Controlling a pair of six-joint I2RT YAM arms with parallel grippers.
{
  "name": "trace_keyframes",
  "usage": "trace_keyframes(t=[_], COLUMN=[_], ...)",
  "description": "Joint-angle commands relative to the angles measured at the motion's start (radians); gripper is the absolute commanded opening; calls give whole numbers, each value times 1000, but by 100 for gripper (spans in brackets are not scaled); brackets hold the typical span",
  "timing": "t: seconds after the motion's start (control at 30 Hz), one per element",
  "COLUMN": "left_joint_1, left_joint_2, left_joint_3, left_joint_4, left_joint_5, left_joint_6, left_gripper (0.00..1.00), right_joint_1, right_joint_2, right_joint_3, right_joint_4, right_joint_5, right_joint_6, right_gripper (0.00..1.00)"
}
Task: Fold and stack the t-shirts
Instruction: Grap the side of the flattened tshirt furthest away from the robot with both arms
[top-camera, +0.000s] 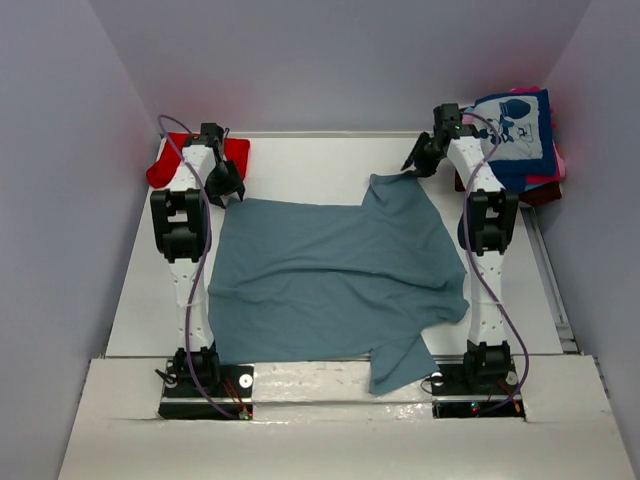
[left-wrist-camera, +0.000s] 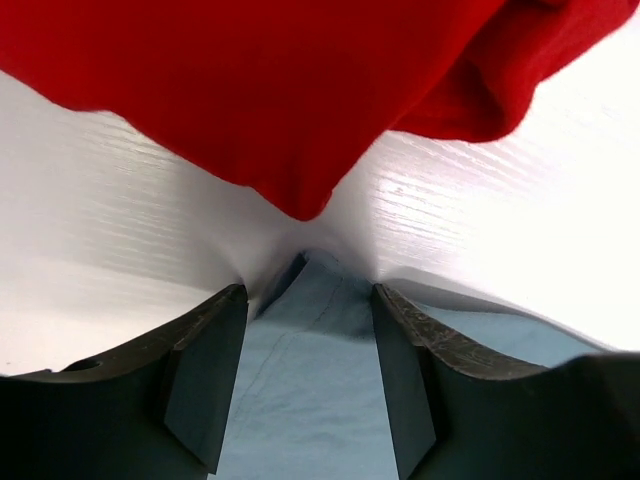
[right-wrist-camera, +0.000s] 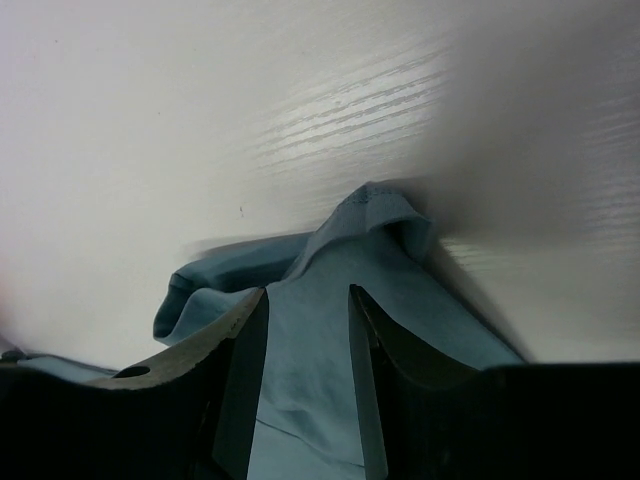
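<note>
1. The left gripper (left-wrist-camera: 310, 300) stands moderately wide. Its fingers straddle the far-left corner of the grey-blue t-shirt (left-wrist-camera: 300, 390), and the cloth lies loose in the gap with neither pad pressing on it.
2. Just beyond the left gripper, the red t-shirt (left-wrist-camera: 300, 90) lies bunched on the tabletop (top-camera: 300, 165). Its nearest edge almost meets the grey-blue corner.
3. The right gripper (right-wrist-camera: 308, 295) shows a narrow gap. The shirt's far-right corner, a curled hem, pokes out just ahead of its fingertips, and the fabric runs back through the gap unpinched.
4. Between the two grippers and back toward the arm bases, the grey-blue t-shirt is spread mostly flat, with one flap reaching the near edge.
5. To the right of the right gripper sits a stack with the navy printed t-shirt (top-camera: 515, 135) on top. Pink and maroon edges show beneath it.
</note>
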Motion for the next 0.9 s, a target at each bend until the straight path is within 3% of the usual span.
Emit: trace_keyframes(t=[0.0, 0.1, 0.43, 0.57, 0.87], left_joint_1=[-4, -4, -4, -4, -4], left_joint_2=[-52, -56, -78, -81, -106], left_joint_3=[-50, -56, -68, -75, -58], left_joint_4=[-17, -17, -22, -22, -25], left_joint_5=[55, 58, 48, 45, 22], left_joint_6=[-7, -10, -10, -8, -16], left_gripper=[61, 56, 17, 6, 6], right_joint_1=[-2, -2, -2, -2, -2], right_joint_2=[18, 22, 62, 83, 94], right_joint_3=[29, 17, 38, 63, 87], right_joint_4=[42, 45, 66, 62, 57], right_joint_5=[19, 30, 51, 48, 13], right_joint_6=[10, 12, 17, 24, 11], right_gripper=[44, 42, 38, 38, 27])
